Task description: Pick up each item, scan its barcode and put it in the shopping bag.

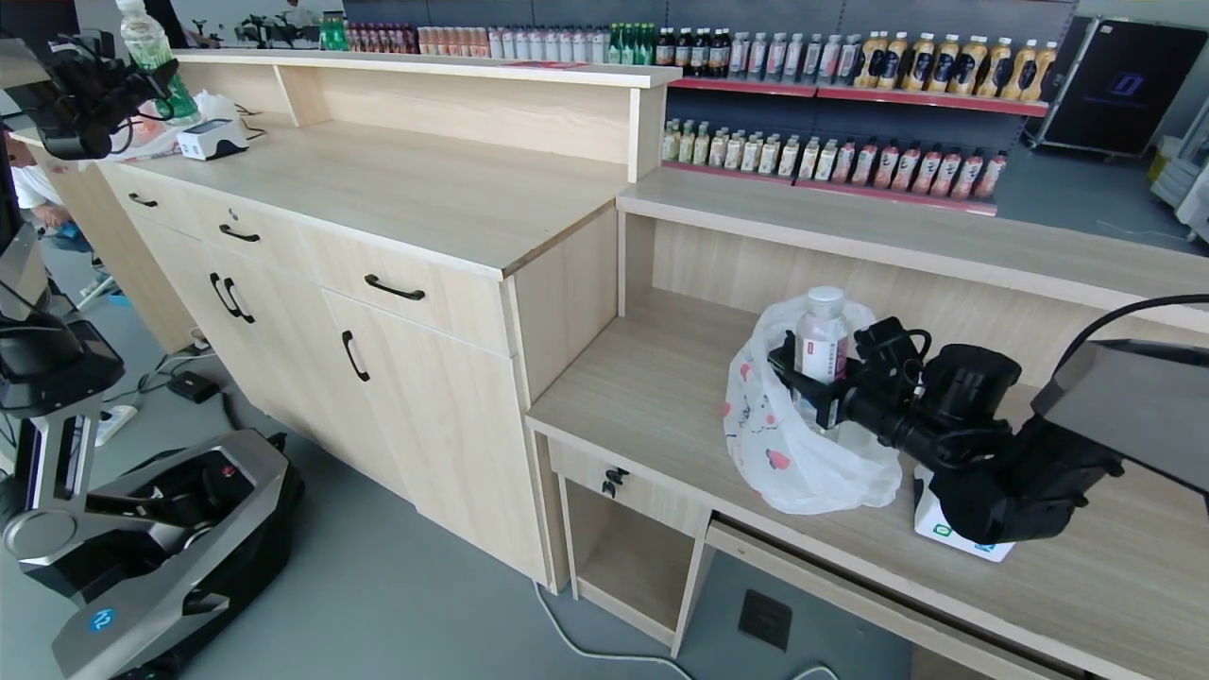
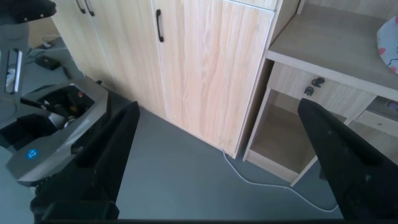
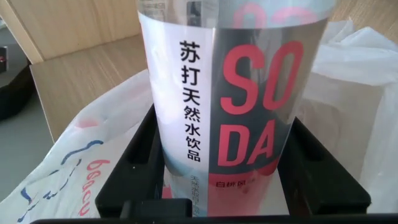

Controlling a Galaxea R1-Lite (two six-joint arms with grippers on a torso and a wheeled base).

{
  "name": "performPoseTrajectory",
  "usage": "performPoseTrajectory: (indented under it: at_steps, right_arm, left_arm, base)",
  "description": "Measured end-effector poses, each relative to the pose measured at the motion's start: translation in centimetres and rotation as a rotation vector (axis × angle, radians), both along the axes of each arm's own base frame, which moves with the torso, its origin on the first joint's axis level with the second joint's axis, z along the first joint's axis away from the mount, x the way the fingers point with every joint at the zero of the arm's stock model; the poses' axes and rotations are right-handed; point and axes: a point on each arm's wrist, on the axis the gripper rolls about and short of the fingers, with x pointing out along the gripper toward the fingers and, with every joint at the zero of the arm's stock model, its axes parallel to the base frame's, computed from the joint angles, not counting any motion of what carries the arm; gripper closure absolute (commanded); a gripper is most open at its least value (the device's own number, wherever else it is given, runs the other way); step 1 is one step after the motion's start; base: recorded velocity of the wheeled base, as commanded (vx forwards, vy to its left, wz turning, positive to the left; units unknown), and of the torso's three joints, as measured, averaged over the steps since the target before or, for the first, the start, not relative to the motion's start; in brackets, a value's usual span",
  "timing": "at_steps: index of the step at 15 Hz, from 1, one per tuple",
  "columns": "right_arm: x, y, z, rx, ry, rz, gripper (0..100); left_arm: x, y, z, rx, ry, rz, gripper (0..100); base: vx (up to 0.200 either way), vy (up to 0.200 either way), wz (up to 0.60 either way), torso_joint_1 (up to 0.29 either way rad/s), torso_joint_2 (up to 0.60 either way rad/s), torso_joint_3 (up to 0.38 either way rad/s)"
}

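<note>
A clear soda water bottle (image 1: pixel 820 342) with a white cap and a red-and-white label stands upright in the mouth of the white printed shopping bag (image 1: pixel 789 453) on the lower counter. My right gripper (image 1: pixel 810 378) is shut on the bottle's lower body. In the right wrist view the bottle (image 3: pixel 233 93) is close up, the black fingers (image 3: pixel 140 162) clamp it from both sides, and the bag (image 3: pixel 68 162) spreads beneath. My left gripper (image 2: pixel 217 112) hangs open and empty above the grey floor; it is out of the head view.
A white scanner (image 1: pixel 212 139) sits on the upper counter (image 1: pixel 406 189) at the far left, where another robot's gripper holds up a green-labelled bottle. A small white box (image 1: pixel 945 529) lies under my right arm. Drink shelves (image 1: pixel 831 104) line the back wall. Cabinet doors (image 2: pixel 205 56) face the floor.
</note>
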Motion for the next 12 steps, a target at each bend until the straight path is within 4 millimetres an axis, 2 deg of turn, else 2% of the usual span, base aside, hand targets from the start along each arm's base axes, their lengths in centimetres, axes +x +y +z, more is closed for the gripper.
performPoseTrajectory:
  at_steps: [3, 12]
  right_arm:
    - [0.6, 0.1, -1.7, -0.001, -0.001, 0.039, 100]
    - [1.9, -0.6, -4.8, 0.000, -0.043, 0.070, 100]
  left_arm:
    - [0.0, 0.0, 0.0, 0.000, 0.000, 0.000, 0]
    - [0.0, 0.0, 0.0, 0.000, 0.000, 0.000, 0]
  base:
    - [0.000, 0.000, 0.00, 0.000, 0.00, 0.000]
    - [0.000, 0.000, 0.00, 0.000, 0.00, 0.000]
